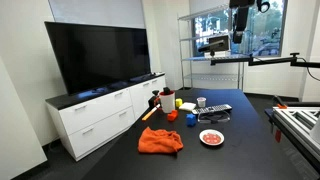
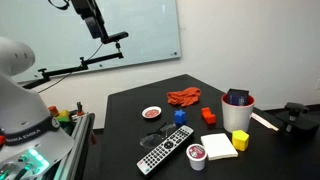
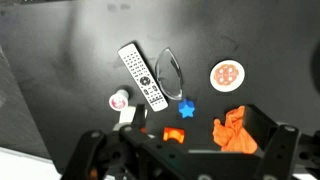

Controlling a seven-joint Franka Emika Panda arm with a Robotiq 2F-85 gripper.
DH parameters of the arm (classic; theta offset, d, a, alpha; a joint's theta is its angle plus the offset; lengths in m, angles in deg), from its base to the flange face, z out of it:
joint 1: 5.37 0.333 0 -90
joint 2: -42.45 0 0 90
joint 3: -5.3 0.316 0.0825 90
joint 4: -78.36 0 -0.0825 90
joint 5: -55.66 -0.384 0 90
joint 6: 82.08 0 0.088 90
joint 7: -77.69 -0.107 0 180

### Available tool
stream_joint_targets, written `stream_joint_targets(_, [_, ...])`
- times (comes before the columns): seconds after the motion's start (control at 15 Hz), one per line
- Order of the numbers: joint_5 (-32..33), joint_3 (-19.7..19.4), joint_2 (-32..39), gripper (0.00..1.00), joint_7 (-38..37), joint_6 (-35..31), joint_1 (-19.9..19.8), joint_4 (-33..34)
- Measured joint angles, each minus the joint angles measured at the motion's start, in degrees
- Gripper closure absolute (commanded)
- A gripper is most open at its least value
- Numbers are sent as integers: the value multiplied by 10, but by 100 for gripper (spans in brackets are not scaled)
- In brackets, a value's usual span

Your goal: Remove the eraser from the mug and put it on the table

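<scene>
Eraser [image 2: 237,97] sits in the mug [image 2: 238,116]; the claw [image 3: 180,158] hangs wide open and empty above.

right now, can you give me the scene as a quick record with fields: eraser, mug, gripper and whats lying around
eraser: black block standing inside the mug, top showing above the rim
mug: pale mug, upright on the table
table: black top
gripper: high above the table, holding nothing, jaws apart in the wrist view
other items: remote, orange cloth, plate, small cup, yellow block
task state: eraser not yet removed
</scene>
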Motion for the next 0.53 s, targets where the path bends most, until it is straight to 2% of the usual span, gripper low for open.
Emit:
stream_joint_targets(0.13, [0, 0, -8, 0, 0, 2, 0, 30])
stream_joint_targets(0.53, [0, 0, -14, 0, 0, 9, 0, 28])
